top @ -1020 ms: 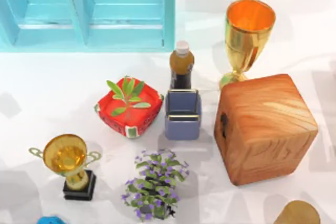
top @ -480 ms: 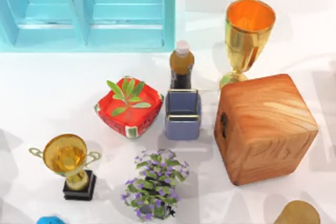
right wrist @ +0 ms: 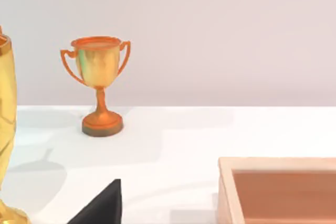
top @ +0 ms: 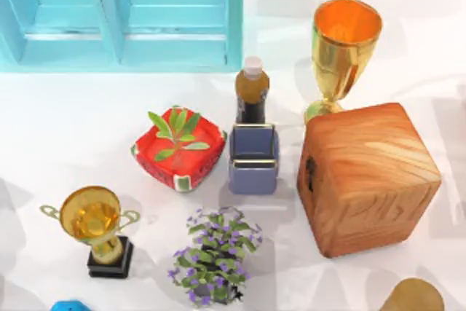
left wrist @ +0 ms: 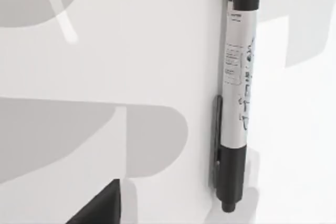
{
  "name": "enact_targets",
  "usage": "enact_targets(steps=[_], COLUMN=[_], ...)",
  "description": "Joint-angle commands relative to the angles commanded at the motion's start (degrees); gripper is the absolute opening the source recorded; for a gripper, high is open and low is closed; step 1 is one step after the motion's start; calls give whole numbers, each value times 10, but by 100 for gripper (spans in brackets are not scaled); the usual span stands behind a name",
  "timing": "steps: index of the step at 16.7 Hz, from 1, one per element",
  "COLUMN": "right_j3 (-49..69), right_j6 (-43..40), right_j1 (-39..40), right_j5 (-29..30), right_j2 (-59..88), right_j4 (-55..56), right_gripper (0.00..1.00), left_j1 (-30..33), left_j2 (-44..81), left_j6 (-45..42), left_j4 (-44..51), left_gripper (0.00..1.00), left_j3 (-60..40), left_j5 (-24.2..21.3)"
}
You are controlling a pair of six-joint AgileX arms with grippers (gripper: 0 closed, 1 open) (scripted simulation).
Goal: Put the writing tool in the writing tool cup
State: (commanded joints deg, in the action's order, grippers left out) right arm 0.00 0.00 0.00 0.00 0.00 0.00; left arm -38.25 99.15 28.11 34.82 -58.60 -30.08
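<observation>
My left wrist camera looks at the pen lying flat on the white tabletop; I cannot tell either tool's state. Farther in, the blue cup stands between red planter and wooden block.

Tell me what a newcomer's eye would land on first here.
The big wooden block at the table's right, with the tall golden goblet behind it, stands out most. At the centre sits the small blue writing tool cup, between the red planter and the block. The left wrist view shows a black-and-silver pen lying on the white table.
</observation>
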Motion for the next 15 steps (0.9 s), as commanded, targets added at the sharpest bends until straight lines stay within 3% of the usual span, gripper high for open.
enact_targets(steps=[5,10,15], right_j3=[0,0,0], right_j6=[0,0,0], right_j1=[0,0,0], right_j5=[0,0,0], right_j2=[0,0,0], right_j4=[0,0,0], right_gripper=[100,100,100], left_j1=[31,83,82], left_j2=[-6,78,164], left_j6=[30,72,88], left_j4=[-14,-139,-232], left_gripper=[100,100,100], left_j3=[6,34,27], left_j5=[4,12,21])
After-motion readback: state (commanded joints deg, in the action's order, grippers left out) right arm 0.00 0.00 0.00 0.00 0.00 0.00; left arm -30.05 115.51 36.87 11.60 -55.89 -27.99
